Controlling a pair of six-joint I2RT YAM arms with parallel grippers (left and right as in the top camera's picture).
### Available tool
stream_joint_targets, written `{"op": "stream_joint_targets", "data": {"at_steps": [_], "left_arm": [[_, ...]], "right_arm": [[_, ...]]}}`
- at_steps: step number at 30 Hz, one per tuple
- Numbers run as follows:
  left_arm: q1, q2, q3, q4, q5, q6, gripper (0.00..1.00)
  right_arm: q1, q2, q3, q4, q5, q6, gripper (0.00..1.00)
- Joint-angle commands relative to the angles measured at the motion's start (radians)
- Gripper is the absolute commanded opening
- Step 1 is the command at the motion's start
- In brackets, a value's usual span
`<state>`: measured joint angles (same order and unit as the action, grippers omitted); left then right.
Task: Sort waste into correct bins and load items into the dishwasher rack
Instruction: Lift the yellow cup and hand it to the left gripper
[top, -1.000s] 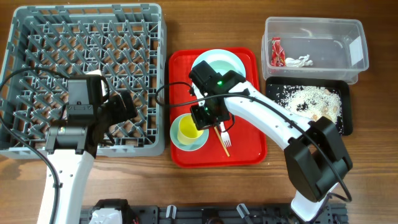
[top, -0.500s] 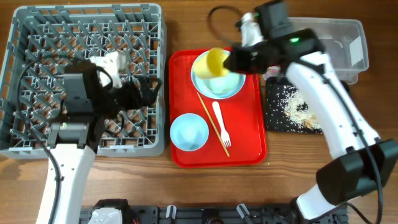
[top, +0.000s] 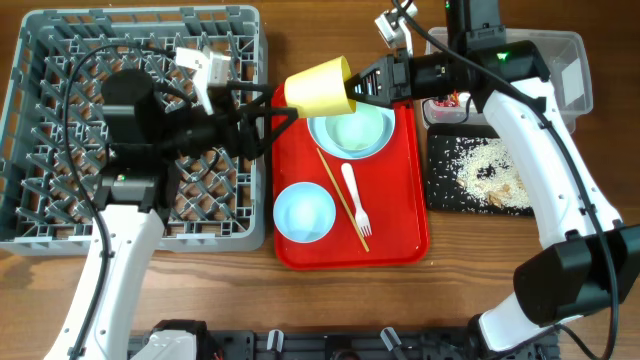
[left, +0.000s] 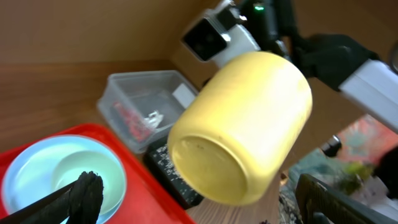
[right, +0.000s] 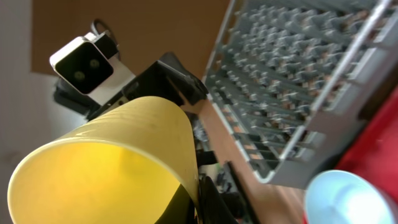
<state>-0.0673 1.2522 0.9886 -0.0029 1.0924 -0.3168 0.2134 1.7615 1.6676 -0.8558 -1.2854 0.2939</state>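
The yellow cup (top: 320, 87) hangs on its side at upper centre, over the red tray's (top: 400, 240) top-left corner. The right pincer (top: 362, 85) grasps its rim. Its long axis runs left-right, base pointing at the released left pincer (top: 276, 104) just beside it.

Each arm has white tubular links and black joint housings. The left arm (top: 112, 268) carries looped black cables (top: 72, 78); the right arm (top: 545, 175) shows a green indicator light (top: 503, 57).
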Motion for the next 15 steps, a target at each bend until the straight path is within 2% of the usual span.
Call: {"op": "stream_joint_targets", "data": {"at_steps": [1,7,8,9,10,15], "left_arm": [[-0.043,0.005,0.012,0.099,0.112,-0.014,1.00],[-0.062,0.005,0.012,0.299,0.152,-0.123,1.00],[-0.062,0.005,0.012,0.307,0.157,-0.132,0.98],[-0.062,0.005,0.012,0.306,0.162,-0.134,0.91],[-0.062,0.005,0.012,0.306,0.171,-0.134,0.89],[-0.075,0.005,0.012,0.306,0.179,-0.133,0.90]], "right_arm": [[0.008,-0.005,0.010,0.007,-0.123,-0.002,0.04],[0.013,-0.005,0.010,0.007,-0.122,-0.002,0.04],[0.013,-0.005,0.010,0.007,-0.122,-0.003,0.04],[0.013,-0.005,0.010,0.007,-0.122,-0.002,0.04],[0.013,-0.005,0.010,0.007,-0.122,-0.002,0.04],[0.019,-0.005,0.010,0.007,-0.122,-0.002,0.04]]}}
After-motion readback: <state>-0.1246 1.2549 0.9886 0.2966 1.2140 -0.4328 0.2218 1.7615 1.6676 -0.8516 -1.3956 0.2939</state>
